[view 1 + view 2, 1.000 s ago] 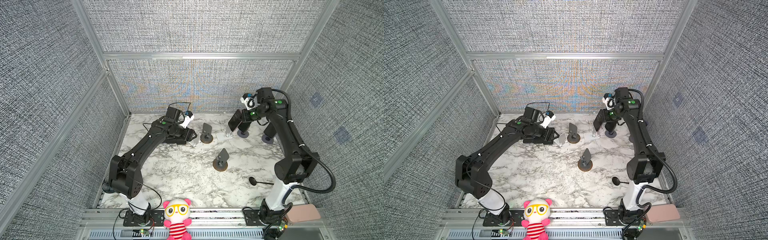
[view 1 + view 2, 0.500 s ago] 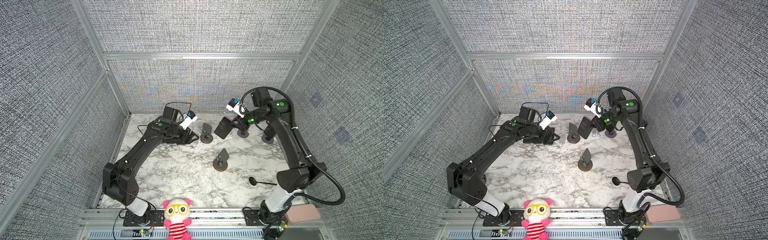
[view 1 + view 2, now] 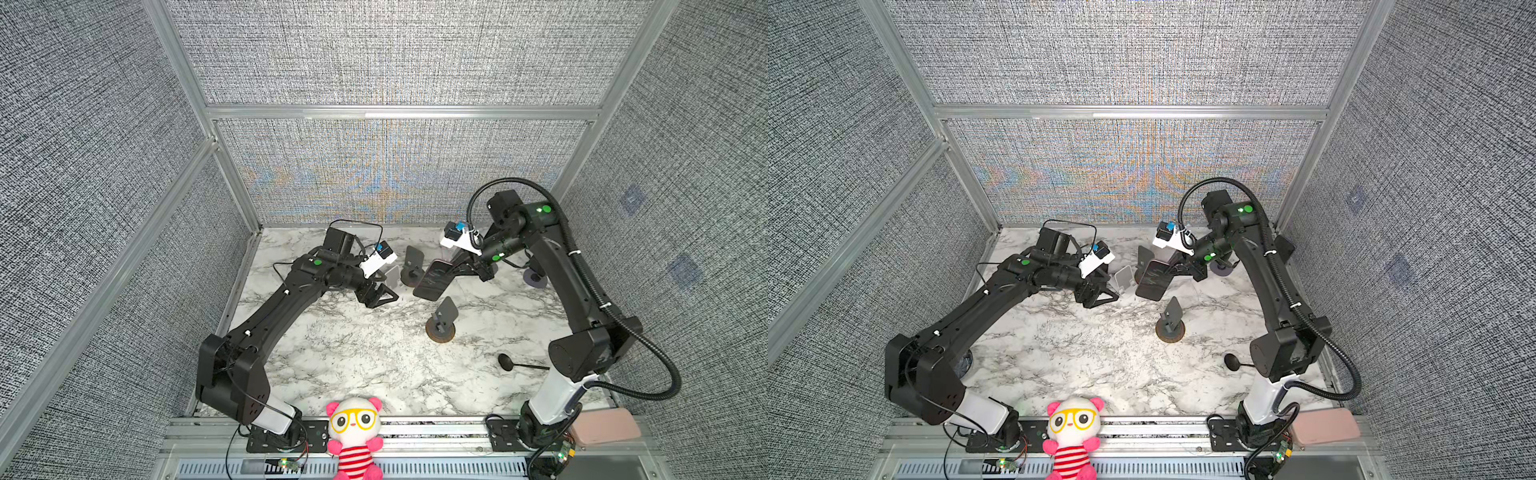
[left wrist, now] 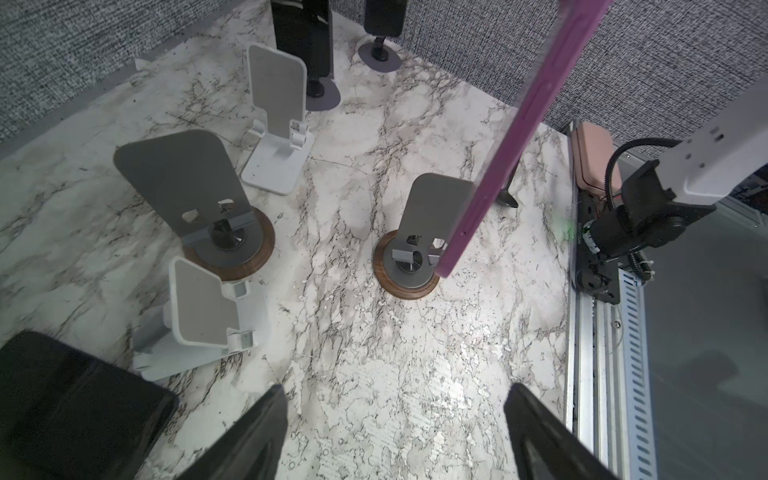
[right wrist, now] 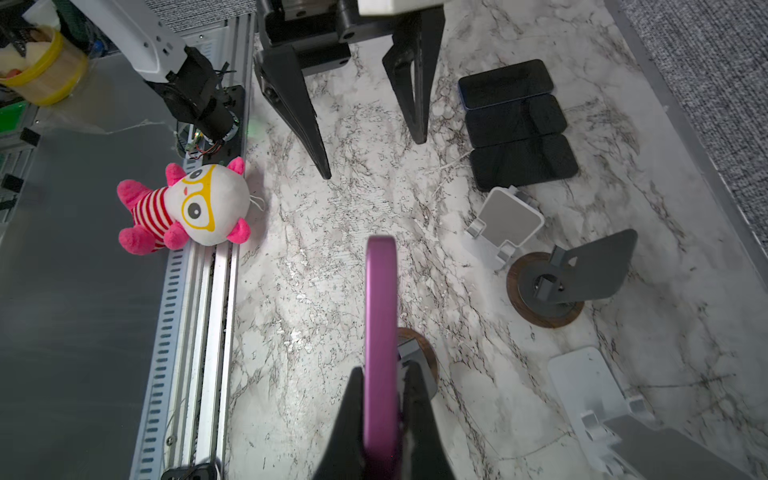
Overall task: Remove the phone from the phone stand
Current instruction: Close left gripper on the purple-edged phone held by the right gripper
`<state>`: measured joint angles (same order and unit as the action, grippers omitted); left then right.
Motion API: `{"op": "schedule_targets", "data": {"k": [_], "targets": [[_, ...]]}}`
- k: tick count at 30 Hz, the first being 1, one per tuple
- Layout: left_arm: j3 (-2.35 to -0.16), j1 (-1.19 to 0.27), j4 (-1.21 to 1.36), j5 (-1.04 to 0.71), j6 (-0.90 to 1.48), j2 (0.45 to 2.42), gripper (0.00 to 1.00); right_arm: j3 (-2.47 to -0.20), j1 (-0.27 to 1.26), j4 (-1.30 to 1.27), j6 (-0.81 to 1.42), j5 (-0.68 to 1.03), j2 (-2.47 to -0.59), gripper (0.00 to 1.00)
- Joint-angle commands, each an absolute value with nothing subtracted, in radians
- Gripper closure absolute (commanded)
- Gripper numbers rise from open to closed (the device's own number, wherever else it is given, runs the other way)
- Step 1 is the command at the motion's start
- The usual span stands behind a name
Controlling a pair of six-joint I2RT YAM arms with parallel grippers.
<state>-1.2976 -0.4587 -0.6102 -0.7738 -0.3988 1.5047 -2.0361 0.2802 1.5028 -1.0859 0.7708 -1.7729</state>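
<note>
The phone [image 3: 433, 279], dark-screened in a purple case, hangs tilted above the marble table, clear of every stand. My right gripper [image 5: 382, 372] is shut on its edge; the purple case [image 5: 380, 311] sticks out between the fingers. In both top views the right gripper [image 3: 1177, 270] holds it near the table's back middle. Two dark phone stands [image 4: 316, 62] on round purple-grey bases stand further back, with nothing resting on them. My left gripper [image 3: 380, 295] is open and empty, left of the phone [image 4: 511, 137], high over bare marble.
Two grey stands on wooden discs [image 4: 415, 249] [image 4: 199, 195] and two white folding stands [image 4: 278, 124] [image 4: 208, 307] are on the table. Three dark phones [image 5: 519, 124] lie flat side by side near the left wall. A plush toy [image 3: 355, 432] sits on the front rail.
My right gripper has carried the phone from the back right stand leftward to the back middle. My left gripper has opened wider and shifted slightly forward.
</note>
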Motion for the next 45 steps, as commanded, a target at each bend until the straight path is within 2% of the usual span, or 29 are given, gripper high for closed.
{"op": "schedule_targets", "data": {"k": [1,5,13,19,34,36,42,45], "targets": [[-1.282,-0.459,-0.524,-0.876,-0.448,1.484,0.17,-2.036,0.290,1.565,-1.179,0.848,-1.783,1.00],[-1.280,-0.461,-0.518,-0.931,-0.450,1.490,0.20,-2.032,0.313,1.578,-1.193,0.852,-1.803,1.00],[-1.291,-0.482,-0.581,-0.963,-0.514,1.504,0.35,-2.035,0.342,1.580,-1.203,0.882,-1.825,1.00],[-1.307,-0.500,-0.604,-0.969,-0.515,1.526,0.52,-2.035,0.358,1.587,-1.208,0.903,-1.834,1.00],[-1.308,-0.532,-0.582,-1.006,-0.491,1.552,0.58,-2.023,0.374,1.579,-1.187,0.910,-1.848,1.00],[-1.309,-0.538,-0.584,-1.005,-0.491,1.556,0.60,-2.016,0.373,1.569,-1.182,0.915,-1.844,1.00],[-1.307,-0.553,-0.574,-1.009,-0.491,1.562,0.77,-2.004,0.375,1.548,-1.162,0.919,-1.834,1.00],[-1.306,-0.562,-0.571,-1.009,-0.487,1.568,0.79,-2.001,0.374,1.540,-1.151,0.920,-1.834,1.00]]}}
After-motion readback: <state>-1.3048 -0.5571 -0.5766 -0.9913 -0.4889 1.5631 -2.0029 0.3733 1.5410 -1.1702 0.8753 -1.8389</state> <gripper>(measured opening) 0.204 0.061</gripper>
